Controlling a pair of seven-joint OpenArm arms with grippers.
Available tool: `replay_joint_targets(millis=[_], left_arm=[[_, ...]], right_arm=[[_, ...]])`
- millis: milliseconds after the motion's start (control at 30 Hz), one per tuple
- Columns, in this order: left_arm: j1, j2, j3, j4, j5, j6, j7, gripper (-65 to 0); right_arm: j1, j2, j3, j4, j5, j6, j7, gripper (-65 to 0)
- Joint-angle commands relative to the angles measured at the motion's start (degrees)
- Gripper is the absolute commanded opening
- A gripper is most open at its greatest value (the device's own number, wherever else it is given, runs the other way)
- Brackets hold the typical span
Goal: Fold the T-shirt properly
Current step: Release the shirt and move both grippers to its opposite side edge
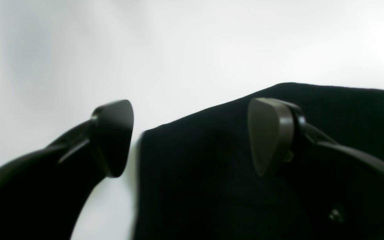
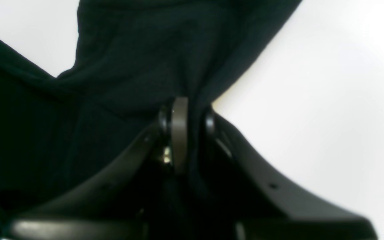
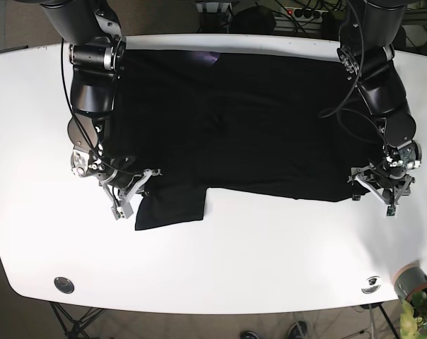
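Black knit T-shirt (image 3: 249, 134) lies spread across white table (image 3: 270, 261), collar toward base view's left, hem toward its right. One sleeve (image 3: 170, 206) sticks out past side edge on base view's left side.

Right gripper (image 2: 187, 116): claw pinched tight on cloth. Right wrist view shows pads (image 2: 178, 133) nearly together w/ a ridge of fabric bunched between them, creases fanning out from the pinch. Base view puts it at the shirt's near right corner. Judgement: grip taken there to control that side for a fold.

Left gripper (image 1: 190, 136): claw wide, holding nothing. One pad (image 1: 268, 136) sits over the cloth, the other (image 1: 113, 138) over bare table, so a straight cloth edge falls between them. Whether lower pad touches the table – cannot tell. Judgement: straddling the edge prior to closing; matching hold on opposite side not yet made.

Materials: cloth is matte, soft, fine ribbed texture visible at close range, drapes limp, little stiffness. Pads are smooth, rounded, teardrop-shaped, dull grey-brown. Table is glossy white, low friction likely; cloth may slide when pulled.

Stage, as judged: early. Garment mostly flat, no body fold made.
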Motion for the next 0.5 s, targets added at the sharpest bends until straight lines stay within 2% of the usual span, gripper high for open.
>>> replay_joint_targets(millis=[0,100,267,467], left_arm=[[-2.2,-2.2,-0.1,-1.6,-0.5,0.5,-1.2,-13.9],[-2.5,-2.6,0.5,-5.1,-1.0,0.5,-1.4,-13.9],[-2.2,-2.6,0.6,-5.4,-0.9,0.5,-3.8,-13.9],[-1.0,-2.2,0.6,-5.6,-0.9,0.0,-3.8,-14.3]], right_arm=[[1.5,0.3,0.0,0.8,0.3,0.35,-0.1,-59.5],[1.3,0.3,0.0,0.9,0.3,0.35,-0.1,-59.5],[1.2,0.3,0.1,0.9,0.6,0.35,-0.1,-59.5],[1.2,0.3,0.2,0.9,0.8,0.35,-0.1,-59.9]])
